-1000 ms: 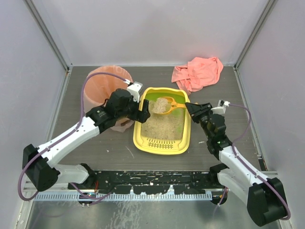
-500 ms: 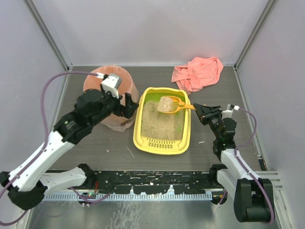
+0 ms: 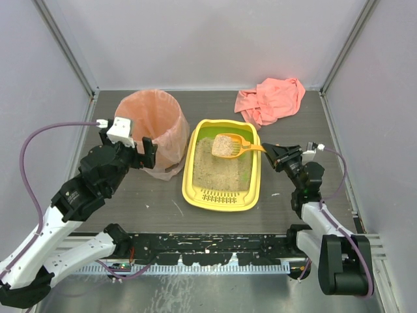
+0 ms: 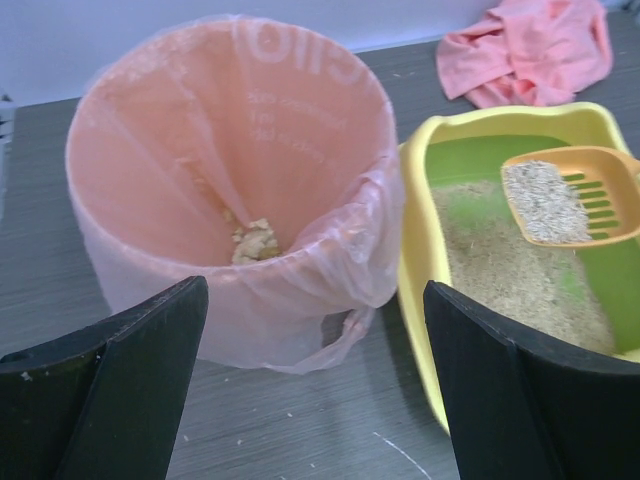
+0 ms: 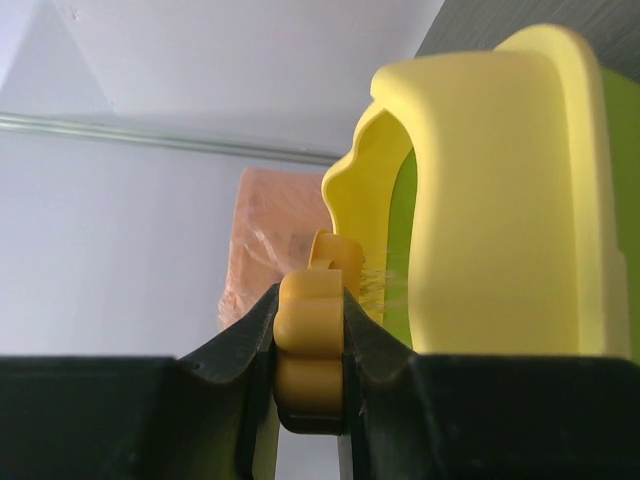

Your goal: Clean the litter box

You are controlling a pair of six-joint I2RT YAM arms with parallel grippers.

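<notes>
Overhead, the litter box (image 3: 220,205) sits on the desk (image 3: 163,212), loaded scoop (image 3: 228,145) above it, bin (image 3: 146,107) beside. Left wrist: left end effector (image 4: 315,310) spread, empty; one clump (image 4: 255,241) binned. Right wrist: right end effector (image 5: 312,335) pinches the scoop handle; dumping remains.

Robot lab cell: plain white walls (image 3: 215,39), metal corner posts (image 3: 65,45), grey tabletop (image 3: 215,104).

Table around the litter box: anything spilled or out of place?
A few pale grains lie scattered on the table in front of the pink-bagged bin, likely stray litter. A pink cloth lies crumpled at the far edge. Nothing else stands out.
</notes>
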